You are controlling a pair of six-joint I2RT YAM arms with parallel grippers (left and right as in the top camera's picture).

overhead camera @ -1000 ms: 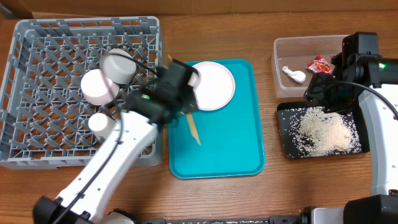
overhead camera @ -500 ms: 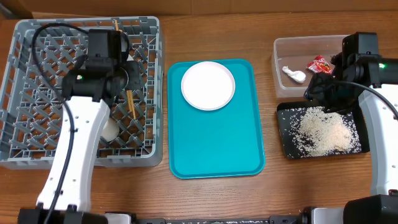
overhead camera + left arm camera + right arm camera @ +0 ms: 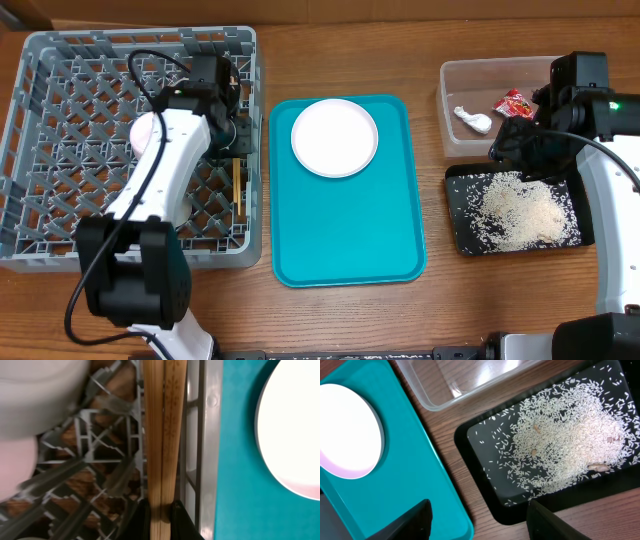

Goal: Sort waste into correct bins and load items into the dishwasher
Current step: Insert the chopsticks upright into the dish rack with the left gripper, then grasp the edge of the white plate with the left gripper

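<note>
My left gripper is shut on the pair of wooden chopsticks and holds them over the right side of the grey dish rack. The chopsticks run along the rack's right wall. A white bowl lies in the rack, partly under my left arm; the grey bowl and cup are partly in view. The white plate sits on the teal tray. The clear tub holds the white scrap and the red wrapper. Rice lies in the black tray. My right gripper is open and empty.
My right gripper hovers above the edge of the black tray. The plate and the clear tub's corner also show in the right wrist view. The rack's wall borders the teal tray.
My left arm carried the chopsticks from the teal tray into the rack, then swung them to the rack's right wall. My right arm has not moved.
</note>
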